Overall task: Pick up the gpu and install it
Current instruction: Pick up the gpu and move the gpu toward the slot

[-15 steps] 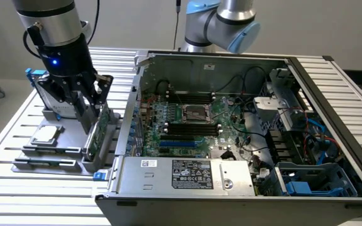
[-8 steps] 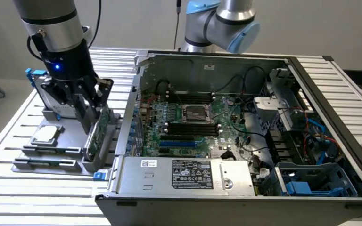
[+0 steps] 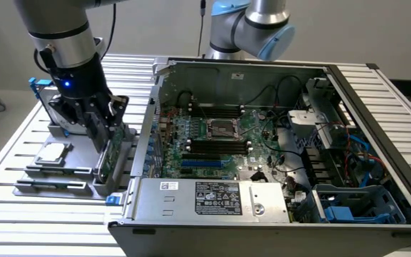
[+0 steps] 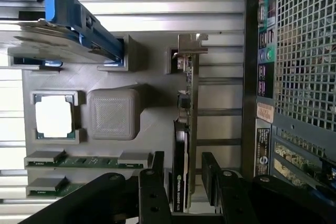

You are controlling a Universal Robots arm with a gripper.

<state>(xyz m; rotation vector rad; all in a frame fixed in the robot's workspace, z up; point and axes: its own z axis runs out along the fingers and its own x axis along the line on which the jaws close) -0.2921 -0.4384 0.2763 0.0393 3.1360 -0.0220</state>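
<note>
The gpu (image 4: 181, 145) stands on its long edge in a slot of the grey holder (image 4: 113, 114). The holder rests on the slatted tabletop (image 3: 6, 211) just beside the open computer case (image 3: 263, 69), on the exterior view's left of it. The jaws are partly open and hold nothing. They hang directly over one end of the card, with one of the fingers (image 4: 152, 192) on each flat face, and the wrist view shows clear space on both sides. The card's long axis runs along the slot, parallel to the near wall of the case, and passes through the gap between the jaws. The closing direction is therefore judged square to the card's faces. The card is thin, flat and rectangular. In the wrist view it is seen edge-on, with a green circuit board on the side toward the case and a black shroud with pale lettering on the side toward the processor chip (image 4: 52, 116). A silver metal bracket (image 4: 191, 45) closes the end of the card far from the jaws.
</note>
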